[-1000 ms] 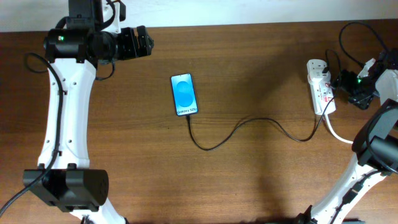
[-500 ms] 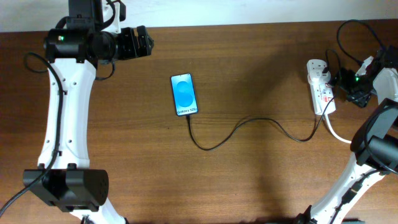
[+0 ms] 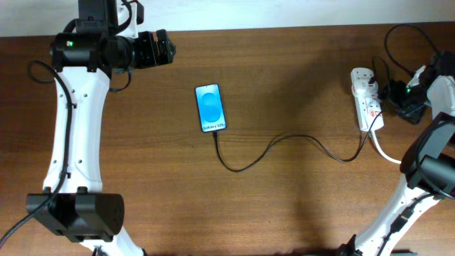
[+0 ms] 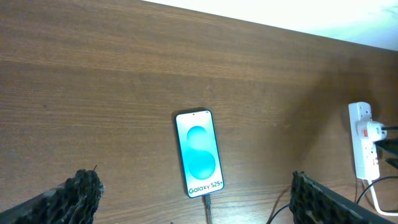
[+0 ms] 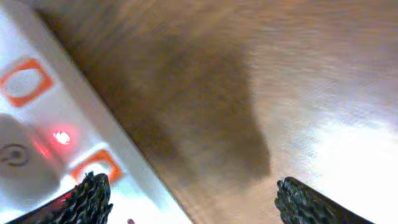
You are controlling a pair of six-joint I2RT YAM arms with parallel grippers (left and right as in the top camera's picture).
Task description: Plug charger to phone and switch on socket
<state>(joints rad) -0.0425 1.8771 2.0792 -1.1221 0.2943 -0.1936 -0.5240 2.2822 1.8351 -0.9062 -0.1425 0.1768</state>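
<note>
The phone (image 3: 211,108) lies face up mid-table, its blue screen lit; it also shows in the left wrist view (image 4: 199,153). The charger cable (image 3: 284,142) runs from the phone's bottom edge, where its tip (image 4: 208,201) is plugged in, across to the socket (image 3: 365,98) at the right. In the right wrist view the socket (image 5: 56,137) shows orange-red switches and a glowing red light. My right gripper (image 3: 393,91) is open just right of the socket, one finger (image 5: 87,198) over its edge. My left gripper (image 3: 165,48) is open, high at the back left, away from the phone.
A thick white cord (image 3: 387,153) leaves the socket toward the right front. Black cables (image 3: 398,39) loop behind the socket at the back right. The table's back edge meets a white wall (image 3: 284,13).
My right gripper has barely moved at the socket's right side. The left arm, the phone and the cable have not moved.
</note>
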